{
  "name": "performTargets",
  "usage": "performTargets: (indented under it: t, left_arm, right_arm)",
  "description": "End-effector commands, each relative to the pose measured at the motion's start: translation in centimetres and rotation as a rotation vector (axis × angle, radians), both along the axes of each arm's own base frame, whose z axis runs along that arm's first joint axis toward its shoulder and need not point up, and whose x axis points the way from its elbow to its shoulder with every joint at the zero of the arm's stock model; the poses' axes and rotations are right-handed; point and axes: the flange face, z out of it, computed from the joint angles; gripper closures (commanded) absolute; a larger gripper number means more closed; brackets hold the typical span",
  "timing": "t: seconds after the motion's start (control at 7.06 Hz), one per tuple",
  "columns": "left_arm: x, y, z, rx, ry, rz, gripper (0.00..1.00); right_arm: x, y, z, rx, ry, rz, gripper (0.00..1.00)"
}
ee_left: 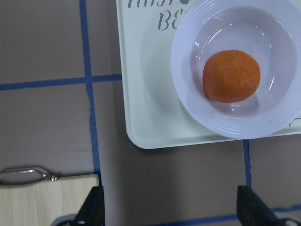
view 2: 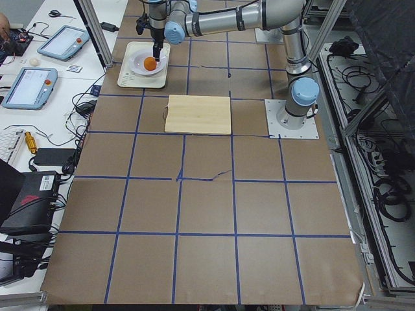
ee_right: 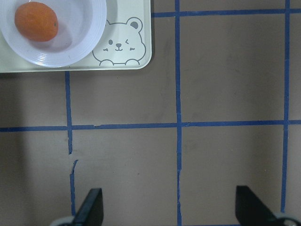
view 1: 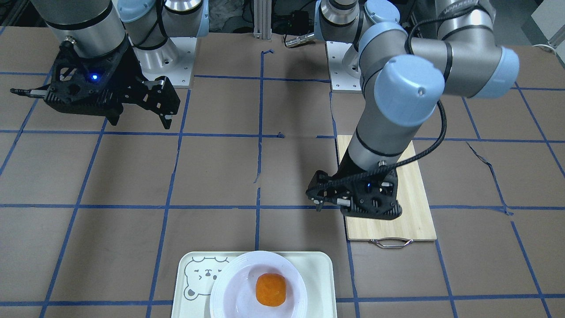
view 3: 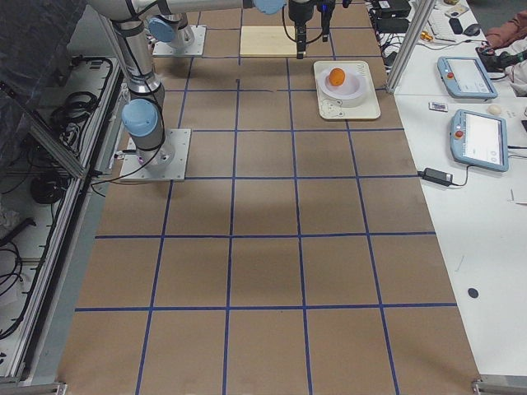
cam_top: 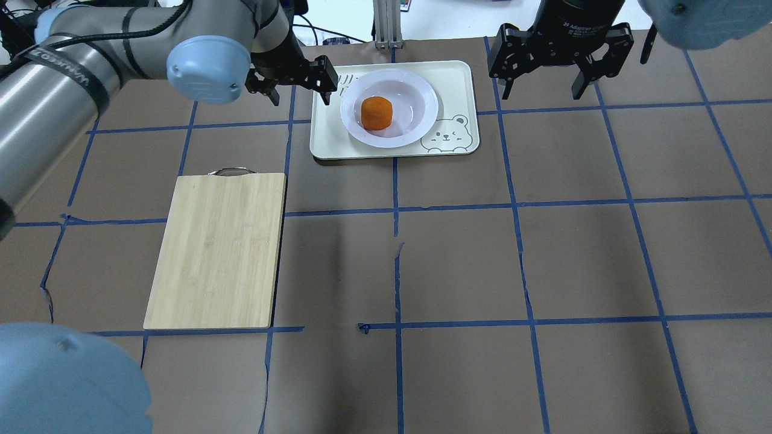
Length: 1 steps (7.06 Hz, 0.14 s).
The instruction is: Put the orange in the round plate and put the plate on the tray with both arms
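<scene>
orange (cam_top: 377,113) sits in round plate (cam_top: 422,129) on tray (cam_top: 329,135), left jaws and right jaws released, empty (left jaws near tray's 9 o'clock edge, overhead), so a sloppy retract could clip tray, shifting plate.

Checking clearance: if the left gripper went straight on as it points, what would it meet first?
The left gripper points down and would likely meet the tray near the plate's rim, though height is unclear.
</scene>
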Motion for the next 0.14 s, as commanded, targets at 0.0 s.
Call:
performTargets:
  t: [0.0]
  left_arm:
    - [-4.94,-3.0,-6.74,-0.055,0.023,0.006,0.0]
  right_arm:
    - [0.01,0.42,0.25,-0.018,0.003,0.034,0.0]
